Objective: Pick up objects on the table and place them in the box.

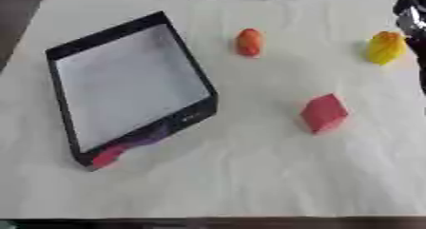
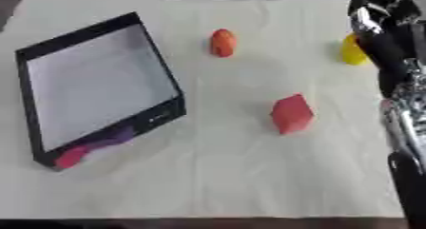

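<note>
Hard to tell how the fingers are set — only dark and silver parts of the right hand (image 2: 384,21) and its arm show, coming down the right edge, up near the top right corner. Just beside that hand, partly hidden behind it in the right eye view, a yellow object (image 1: 385,47) sitting on the cloth. Further left, near the far side, a small orange egg-shaped object (image 1: 249,42), alone and well apart from the rest. Nearer and between the two, a red block (image 1: 324,112), resting on the cloth with one corner pointing up. Off to the left, a black box (image 1: 196,71) with a pale bottom, set askew. At its near corner, a small red thing (image 1: 107,156) and a purple thing (image 1: 146,140), low against the front wall — not clear whether inside or just at the edge. On that front wall, a few tiny pale marks, too blurred to read. Under everything, a white cloth (image 1: 249,185), creased and wrinkled, spread over a dark table (image 1: 16,14) that peeks out at the top left corner and along the near edge. No left hand anywhere in either view.
</note>
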You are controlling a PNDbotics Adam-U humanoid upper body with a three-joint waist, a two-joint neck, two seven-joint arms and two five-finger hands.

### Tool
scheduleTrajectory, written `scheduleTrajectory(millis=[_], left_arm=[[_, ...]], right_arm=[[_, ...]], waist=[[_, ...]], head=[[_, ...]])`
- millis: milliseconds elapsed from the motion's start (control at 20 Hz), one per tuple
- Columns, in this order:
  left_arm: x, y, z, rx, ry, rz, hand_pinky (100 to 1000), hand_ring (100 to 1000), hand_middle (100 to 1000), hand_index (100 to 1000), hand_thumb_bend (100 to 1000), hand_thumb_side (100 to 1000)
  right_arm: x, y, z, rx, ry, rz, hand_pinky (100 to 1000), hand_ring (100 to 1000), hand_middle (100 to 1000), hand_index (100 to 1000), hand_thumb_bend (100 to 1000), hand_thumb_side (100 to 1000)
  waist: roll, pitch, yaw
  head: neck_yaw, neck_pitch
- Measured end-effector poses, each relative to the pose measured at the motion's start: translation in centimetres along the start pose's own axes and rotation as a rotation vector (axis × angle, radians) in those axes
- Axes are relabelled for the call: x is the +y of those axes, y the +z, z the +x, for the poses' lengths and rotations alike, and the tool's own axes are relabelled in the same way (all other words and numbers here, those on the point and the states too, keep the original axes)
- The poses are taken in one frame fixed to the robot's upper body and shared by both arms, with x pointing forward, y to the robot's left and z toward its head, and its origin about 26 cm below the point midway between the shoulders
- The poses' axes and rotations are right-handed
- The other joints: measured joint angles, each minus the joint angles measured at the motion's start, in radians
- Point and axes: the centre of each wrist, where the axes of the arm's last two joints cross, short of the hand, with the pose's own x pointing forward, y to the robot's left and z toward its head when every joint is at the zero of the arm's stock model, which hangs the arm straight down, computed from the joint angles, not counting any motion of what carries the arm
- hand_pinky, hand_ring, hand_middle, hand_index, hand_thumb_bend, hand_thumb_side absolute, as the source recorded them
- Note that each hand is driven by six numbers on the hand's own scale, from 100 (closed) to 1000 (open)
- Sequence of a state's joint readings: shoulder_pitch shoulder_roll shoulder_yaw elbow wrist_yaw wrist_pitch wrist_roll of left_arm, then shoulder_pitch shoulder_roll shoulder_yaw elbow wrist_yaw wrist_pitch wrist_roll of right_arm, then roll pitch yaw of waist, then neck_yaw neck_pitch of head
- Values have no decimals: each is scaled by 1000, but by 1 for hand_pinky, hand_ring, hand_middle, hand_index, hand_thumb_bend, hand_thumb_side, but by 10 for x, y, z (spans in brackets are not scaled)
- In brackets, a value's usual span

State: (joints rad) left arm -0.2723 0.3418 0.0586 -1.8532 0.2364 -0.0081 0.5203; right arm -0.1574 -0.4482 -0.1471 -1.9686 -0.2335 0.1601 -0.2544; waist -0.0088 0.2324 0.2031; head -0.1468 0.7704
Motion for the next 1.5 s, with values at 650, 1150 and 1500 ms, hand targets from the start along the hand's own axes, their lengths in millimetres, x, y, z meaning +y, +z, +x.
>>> scheduleTrajectory(millis=[650,1150,1500], left_arm=[[0,0,0,0,0,0,704,634,768,827,324,620],[1,0,-1,5,-5,-1,705,633,768,827,323,620],[3,0,-1,7,-17,-6,705,633,768,826,323,621]], right_arm=[[-12,3,2,-29,108,57,904,844,809,876,214,350],[-43,-1,18,-258,652,506,892,859,832,883,409,412],[-46,-9,32,-303,897,773,887,863,838,893,494,428]], waist=[[0,0,-4],[-4,0,-13],[-7,-1,-17]], head=[[-4,0],[7,1],[9,1]])
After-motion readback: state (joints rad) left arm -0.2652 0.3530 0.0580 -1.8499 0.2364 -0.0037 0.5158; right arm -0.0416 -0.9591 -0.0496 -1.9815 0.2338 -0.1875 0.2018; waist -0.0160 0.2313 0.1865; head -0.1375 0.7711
